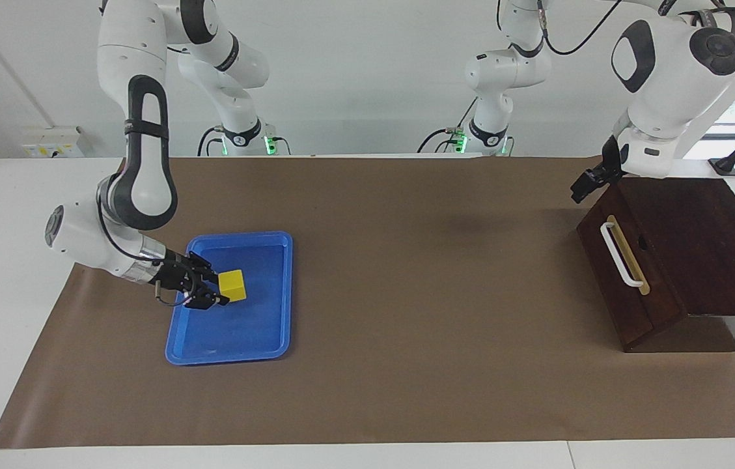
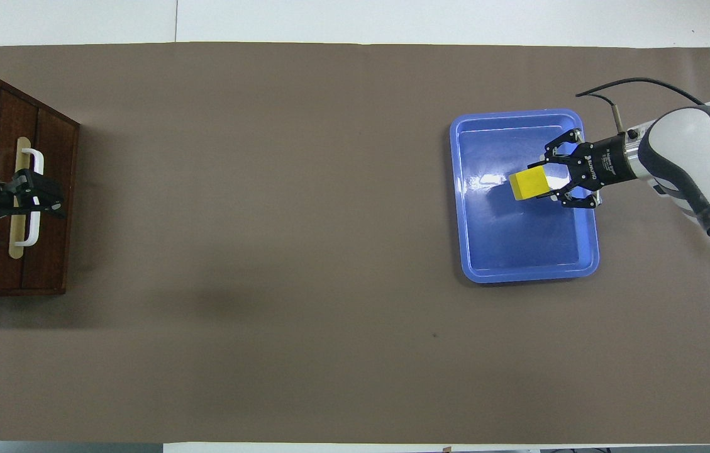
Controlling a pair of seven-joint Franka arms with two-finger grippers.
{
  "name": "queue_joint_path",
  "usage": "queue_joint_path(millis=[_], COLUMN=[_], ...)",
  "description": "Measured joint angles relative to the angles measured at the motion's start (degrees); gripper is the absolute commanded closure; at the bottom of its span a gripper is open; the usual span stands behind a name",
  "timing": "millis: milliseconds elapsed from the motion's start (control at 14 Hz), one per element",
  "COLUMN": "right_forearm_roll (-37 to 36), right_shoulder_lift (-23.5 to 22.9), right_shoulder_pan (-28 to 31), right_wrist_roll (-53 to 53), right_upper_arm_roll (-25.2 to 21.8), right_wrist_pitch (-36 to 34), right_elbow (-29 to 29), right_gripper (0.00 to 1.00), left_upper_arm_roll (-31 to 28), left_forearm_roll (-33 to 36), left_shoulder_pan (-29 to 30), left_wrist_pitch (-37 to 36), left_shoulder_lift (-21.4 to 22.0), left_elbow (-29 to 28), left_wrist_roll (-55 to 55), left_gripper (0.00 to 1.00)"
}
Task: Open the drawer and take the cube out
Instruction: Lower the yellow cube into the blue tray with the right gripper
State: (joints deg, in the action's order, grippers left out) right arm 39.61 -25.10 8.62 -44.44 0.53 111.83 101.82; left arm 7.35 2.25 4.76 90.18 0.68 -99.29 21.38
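Brown table mat: one cube, one tray, one drawer.

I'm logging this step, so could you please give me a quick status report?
Right gripper over blue tray, fingers on cube. Left gripper up over drawer box's top edge, moving. Drawer shut. Nothing in the way.

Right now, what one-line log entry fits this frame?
drawer: shut | cube: in right gripper, over blue tray | left gripper: above drawer box, moving
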Motion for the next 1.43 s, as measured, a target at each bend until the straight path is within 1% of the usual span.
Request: queue_joint_path(millis=[143,358,573,788,1003,1146,1218,1290,1361,1433], right_forearm_roll=[1.71,4.35,4.69,4.69,4.70,4.70,4.71,4.75,4.75,4.75], right_shoulder_lift=[-0.49,-0.54,-0.53,-0.50,-0.47,-0.46,-0.46,-0.42,-0.36,-0.31], right_shoulder_pan=[1.12,1.12,0.67,0.70,0.81,0.94,1.00,1.02,1.02,1.02], right_wrist_roll=[0.00,-0.19,-1.67,-2.78,-6.96,-7.86,-7.90,-7.93,-7.98,-8.02], right_upper_arm_roll=[0.00,0.18,0.36,0.43,0.30,0.13,0.10,0.09,0.08,0.08], right_wrist_pitch=[-1.11,-1.20,-0.98,0.37,3.18,4.27,4.34,4.35,4.38,4.40], right_elbow=[0.91,2.78,4.22,5.00,6.19,6.85,7.06,7.12,7.17,7.25], right_gripper=[0.89,0.88,0.84,0.80,0.76,0.72,0.65,0.51,0.41,0.24], left_upper_arm_roll=[-0.01,-0.38,-0.86,-1.38,-1.39,-1.38,-1.38,-1.38,-1.38,-1.38], left_forearm_roll=[-1.59,-1.84,-1.84,-1.88,-1.89,-1.92,-1.95,-1.99,-2.02,-2.05], left_shoulder_pan=[-0.05,-1.17,-2.41,-2.60,-2.87,-2.93,-2.94,-2.97,-3.00,-3.01], left_wrist_pitch=[-1.09,-5.12,-6.55,-6.12,-4.49,-4.32,-4.18,-4.07,-4.01,-3.97], left_shoulder_lift=[-0.52,-2.46,-3.66,-4.22,-4.25,-4.28,-4.32,-4.36,-4.38,-4.38], left_elbow=[0.06,3.27,4.79,6.30,7.48,7.49,7.49,7.50,7.51,7.51], left_wrist_roll=[-2.09,-6.69,-10.07,-16.26,-17.51,-17.52,-17.52,-17.52,-17.51,-17.51], left_gripper=[0.00,0.00,0.00,0.00,0.00,0.00,0.00,0.00,0.00,0.00])
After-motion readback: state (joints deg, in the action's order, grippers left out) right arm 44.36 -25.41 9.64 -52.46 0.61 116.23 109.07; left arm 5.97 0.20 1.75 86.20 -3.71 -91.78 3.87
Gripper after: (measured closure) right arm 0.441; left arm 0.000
